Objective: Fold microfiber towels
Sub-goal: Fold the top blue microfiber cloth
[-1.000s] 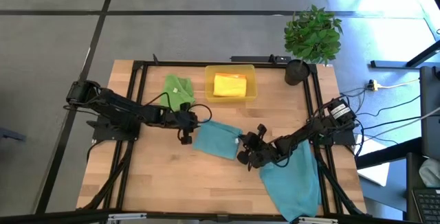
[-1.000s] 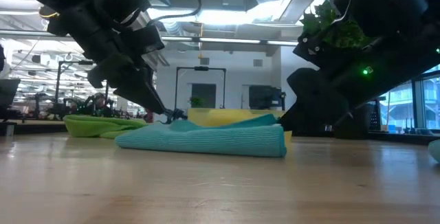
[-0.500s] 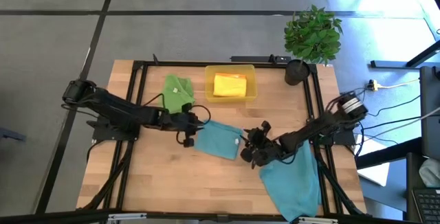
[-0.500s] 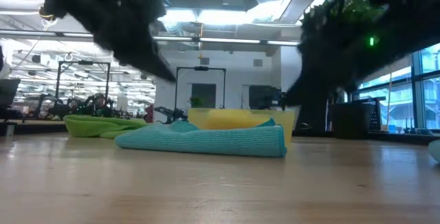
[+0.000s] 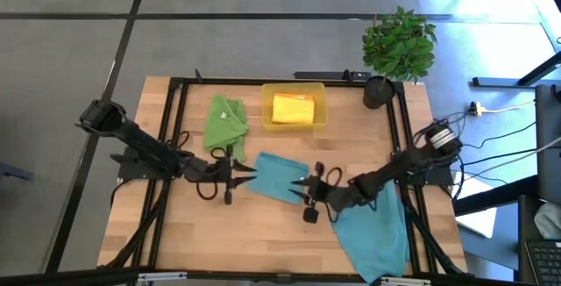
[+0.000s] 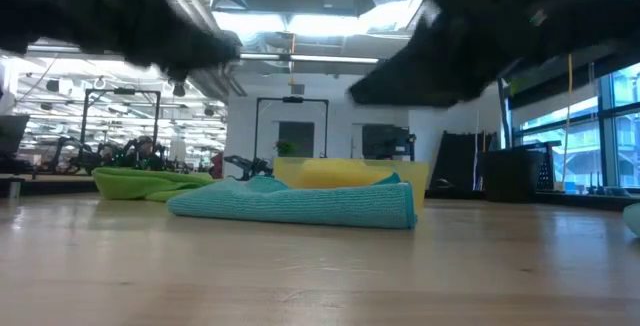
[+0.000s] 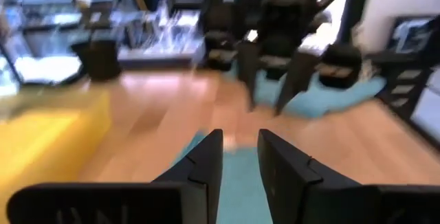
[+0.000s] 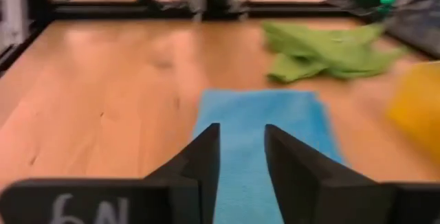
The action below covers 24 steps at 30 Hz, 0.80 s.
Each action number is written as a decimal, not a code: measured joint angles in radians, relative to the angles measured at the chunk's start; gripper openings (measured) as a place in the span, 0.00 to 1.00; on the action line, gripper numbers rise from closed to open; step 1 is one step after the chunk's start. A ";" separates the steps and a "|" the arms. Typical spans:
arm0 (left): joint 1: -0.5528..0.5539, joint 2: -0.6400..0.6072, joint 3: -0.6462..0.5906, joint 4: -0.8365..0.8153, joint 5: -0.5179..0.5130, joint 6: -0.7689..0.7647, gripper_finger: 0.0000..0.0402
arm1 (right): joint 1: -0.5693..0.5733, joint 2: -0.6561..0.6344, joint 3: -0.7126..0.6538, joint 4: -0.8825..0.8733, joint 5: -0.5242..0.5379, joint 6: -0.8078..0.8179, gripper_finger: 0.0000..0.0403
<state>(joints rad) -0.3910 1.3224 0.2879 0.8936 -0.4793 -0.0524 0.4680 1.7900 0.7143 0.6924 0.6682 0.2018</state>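
In the high view, the left gripper (image 5: 238, 174) sits left of centre, just beside the left edge of the folded teal towel (image 5: 279, 177); its jaws stand a little apart and grip nothing, as the left wrist view shows a clear gap between the fingers (image 7: 206, 161) with teal cloth beyond. Upper left of centre lies the green towel (image 5: 224, 119), rumpled and not yet folded, probably waiting its turn. At upper centre the yellow tray (image 5: 266, 109) holds a folded yellow towel (image 5: 293, 110), which looks like the place for finished pieces. The folded teal towel rests flat at the middle of the tabletop (image 5: 175, 233), between the two grippers, likely about to be folded again or carried off. The right gripper (image 5: 308, 191) hangs at its right edge, jaws likewise slightly spread and empty. Lower right, a second teal towel (image 5: 372, 233) lies spread open, partly over the tabletop's edge. The surface is pale wood in a black frame; a potted plant (image 5: 399, 45) stands at upper right, with grey floor around and, in the low view, a bright workshop behind.
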 joint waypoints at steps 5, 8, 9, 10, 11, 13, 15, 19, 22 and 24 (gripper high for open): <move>0.047 0.038 -0.061 -0.037 -0.008 -0.128 0.21 | -0.099 0.099 0.000 0.083 -0.164 0.005 0.11; 0.059 0.089 -0.061 -0.027 0.019 -0.148 0.21 | -0.141 0.139 -0.001 0.083 -0.173 0.033 0.02; 0.062 0.107 -0.061 -0.017 0.029 -0.149 0.21 | -0.149 0.147 -0.001 0.092 -0.173 0.043 0.02; 0.065 0.127 -0.056 -0.010 0.035 -0.149 0.21 | -0.155 0.151 -0.001 0.098 -0.174 0.053 0.02; 0.070 0.149 -0.047 -0.010 0.041 -0.149 0.21 | -0.158 0.153 -0.001 0.104 -0.184 0.055 0.03; 0.077 0.190 -0.029 -0.009 0.052 -0.150 0.21 | -0.157 0.153 -0.001 0.121 -0.200 0.050 0.04; 0.085 0.237 -0.001 -0.008 0.069 -0.151 0.21 | -0.151 0.150 -0.028 0.180 -0.200 0.026 0.04; 0.093 0.317 0.051 -0.006 0.126 -0.150 0.21 | -0.146 0.148 -0.158 0.452 -0.202 0.001 0.01; 0.095 0.357 0.072 -0.007 0.131 -0.149 0.21 | -0.150 0.148 -0.267 0.602 -0.215 0.007 0.02; 0.106 0.377 0.078 -0.007 0.130 -0.150 0.21 | -0.158 0.148 -0.313 0.633 -0.217 0.007 0.02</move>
<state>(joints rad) -0.2848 1.6996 0.3656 0.8867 -0.3488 -0.2027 0.3103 1.9385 0.4014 1.3249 0.4511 0.2091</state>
